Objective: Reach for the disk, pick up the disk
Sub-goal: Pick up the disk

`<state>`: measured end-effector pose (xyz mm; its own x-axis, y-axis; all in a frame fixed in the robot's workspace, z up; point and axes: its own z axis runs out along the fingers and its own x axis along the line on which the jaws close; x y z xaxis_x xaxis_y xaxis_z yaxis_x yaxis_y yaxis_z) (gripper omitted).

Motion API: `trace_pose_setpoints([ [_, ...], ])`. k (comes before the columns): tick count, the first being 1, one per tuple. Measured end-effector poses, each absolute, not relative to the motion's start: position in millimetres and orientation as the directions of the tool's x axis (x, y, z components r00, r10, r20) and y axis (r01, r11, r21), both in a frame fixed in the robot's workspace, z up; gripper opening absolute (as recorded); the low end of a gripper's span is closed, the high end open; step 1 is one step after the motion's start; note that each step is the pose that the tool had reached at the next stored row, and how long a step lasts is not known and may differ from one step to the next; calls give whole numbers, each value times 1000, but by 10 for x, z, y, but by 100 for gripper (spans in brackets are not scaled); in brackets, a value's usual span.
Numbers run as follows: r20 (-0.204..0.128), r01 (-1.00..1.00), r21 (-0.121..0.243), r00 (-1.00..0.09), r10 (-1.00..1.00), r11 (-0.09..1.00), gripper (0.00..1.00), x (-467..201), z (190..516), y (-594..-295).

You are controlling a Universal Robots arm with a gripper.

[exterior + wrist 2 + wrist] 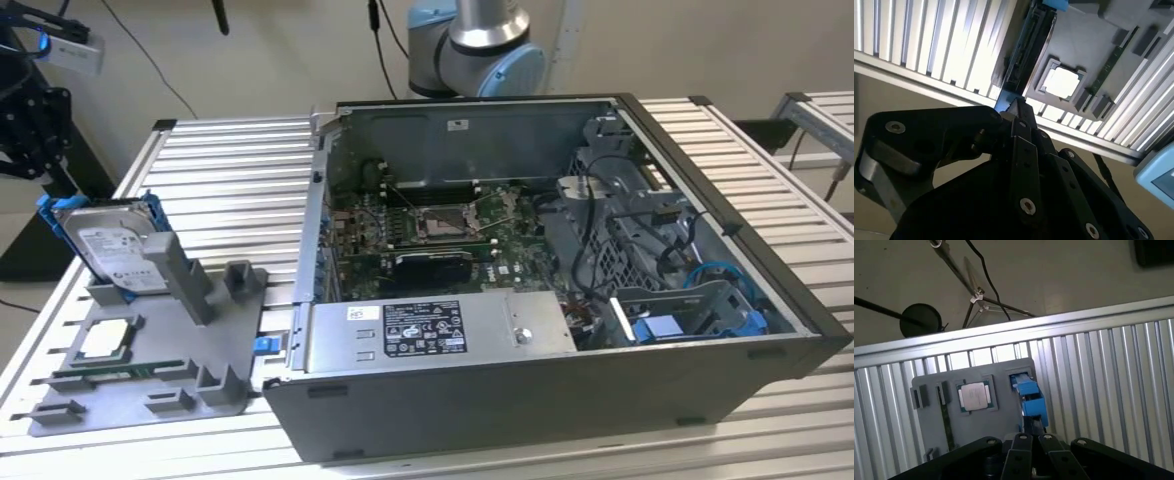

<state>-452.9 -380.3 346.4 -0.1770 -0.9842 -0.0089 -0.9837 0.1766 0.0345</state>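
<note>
The arm [477, 40] is a silver-grey tube with pale blue joint caps [521, 68]. Its gripper [1015, 106] is black, built of jointed links with silver screws [1027, 204].

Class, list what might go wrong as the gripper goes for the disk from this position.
1. The disk stands on edge in the grey holder; an off-centre approach by the gripper might tip or jam it.
2. The processor chip lies in the same holder beside the disk; a stray descent might strike it.

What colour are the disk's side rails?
Blue rails on the disk, clearest in the exterior view.
</note>
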Motion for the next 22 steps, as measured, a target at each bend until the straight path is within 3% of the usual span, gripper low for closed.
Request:
trace_pose_setpoints([
  [9, -9, -985, 35, -170, -985, 169, 0, -4529, 3457, -3803],
  [22, -9, -999, 35, -30, -1000, 30, 0, -4535, 3295, -3803],
])
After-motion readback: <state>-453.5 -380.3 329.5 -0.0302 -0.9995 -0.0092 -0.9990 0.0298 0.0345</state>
